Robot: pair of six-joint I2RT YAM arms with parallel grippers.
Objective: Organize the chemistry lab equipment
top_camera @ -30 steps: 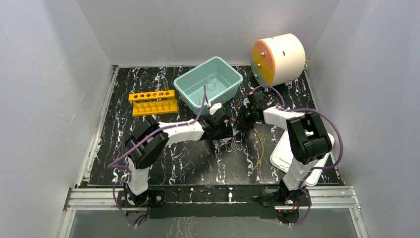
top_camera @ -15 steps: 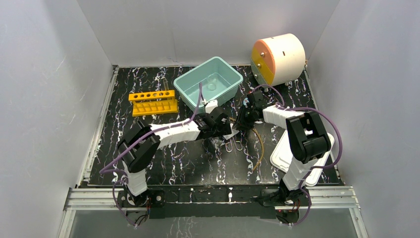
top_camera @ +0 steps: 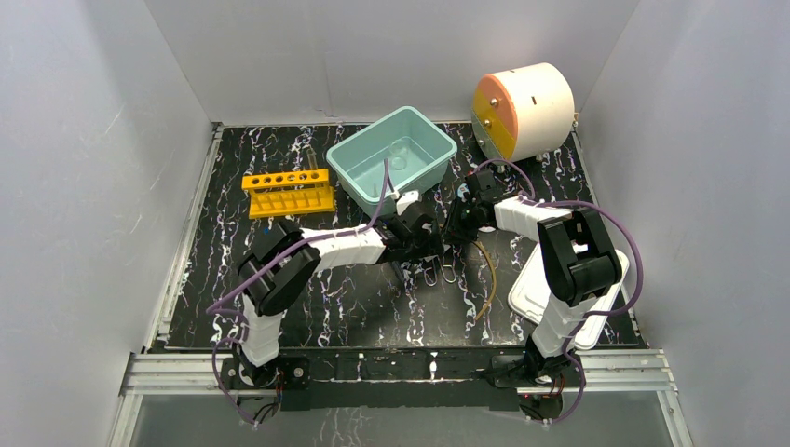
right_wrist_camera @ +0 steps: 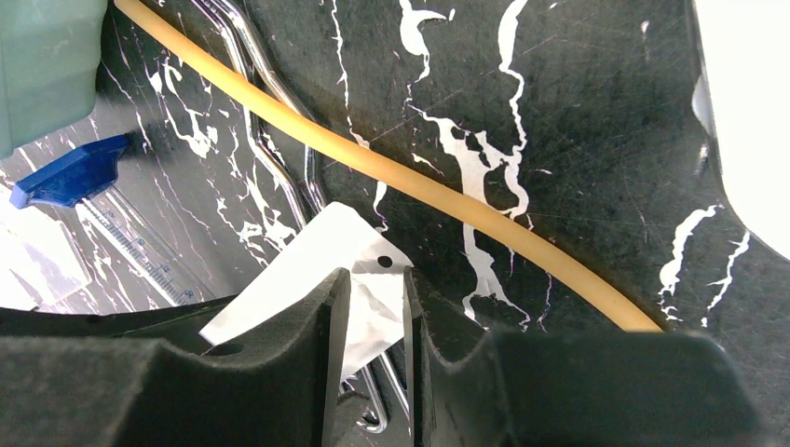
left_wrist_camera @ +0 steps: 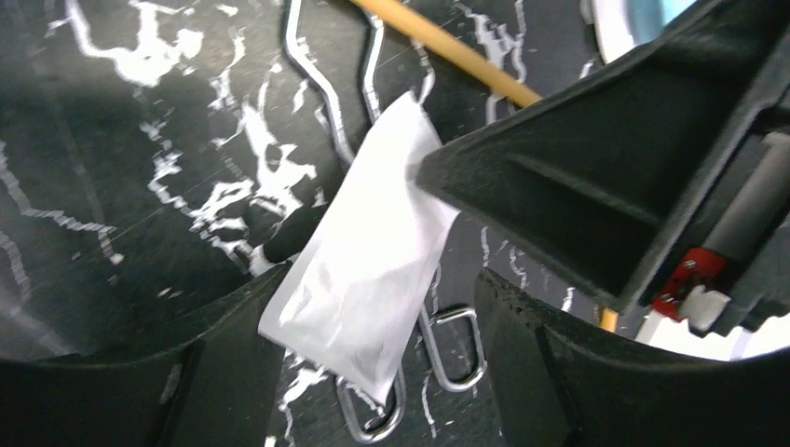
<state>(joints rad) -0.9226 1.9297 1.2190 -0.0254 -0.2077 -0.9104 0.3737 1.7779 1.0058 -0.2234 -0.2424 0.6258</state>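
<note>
I hold the card (right_wrist_camera: 307, 270) in my right gripper (right_wrist_camera: 373, 307), pinched tight.
My left gripper (left_wrist_camera: 373, 363) has open jaws around it, mid frame. Clips (left_wrist_camera: 447, 358) lie under it, tubing (right_wrist_camera: 419, 186) just past, rack (top_camera: 288, 192) far upper left.

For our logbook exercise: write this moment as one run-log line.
right pincer: shut on white card | left pincer: open astride it | wire clips: beneath card

White card (left_wrist_camera: 363, 251) slants above the wire clips (right_wrist_camera: 270, 149).
</note>
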